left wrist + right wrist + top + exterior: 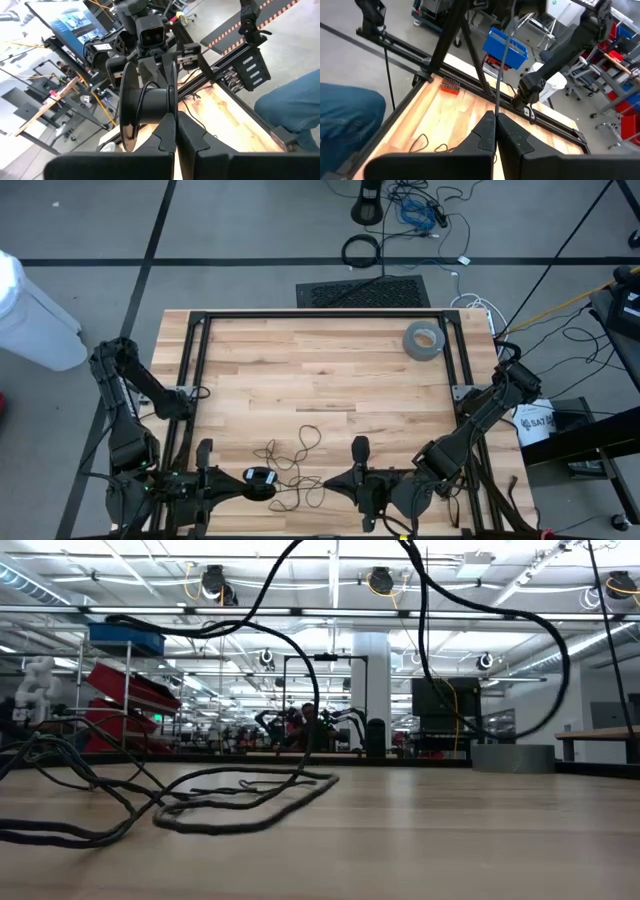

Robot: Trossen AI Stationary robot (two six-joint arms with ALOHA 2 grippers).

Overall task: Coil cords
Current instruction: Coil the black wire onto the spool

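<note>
- We found the left gripper (pixel 262 480) high over the worktop (pixel 330 370) at about 7 o'clock in the high view, its fingers (pixel 167 135) clenched together.
- In the left wrist view a black spool (pixel 145 107) sat just beyond those closed fingertips; we could not tell whether the tips pinched its flange or only touched it.
- We found the right gripper (pixel 358 448) near 6 o'clock, also clenched; the right wrist view showed its fingers (pixel 490 135) pressed together with a thin dark line running from their tips, and we could not tell whether this was the cord.
- The cord (pixel 295 465), a very thin black wire, lay in loose tangled loops on the wood between the two grippers at about 6 to 7 o'clock.
- Only the high view gave the whole layout, including the grey tape roll (pixel 423 340) at about 2 o'clock, well apart from the cord.
- The low view showed neither gripper clearly, but it did show the cord (pixel 200 805) lying flat on the worktop, with strands rising out of the top of the picture.
- Both wrist views showed a blue-clad part of a person (pixel 295 105) beside the worktop, which the high view did not.
</note>
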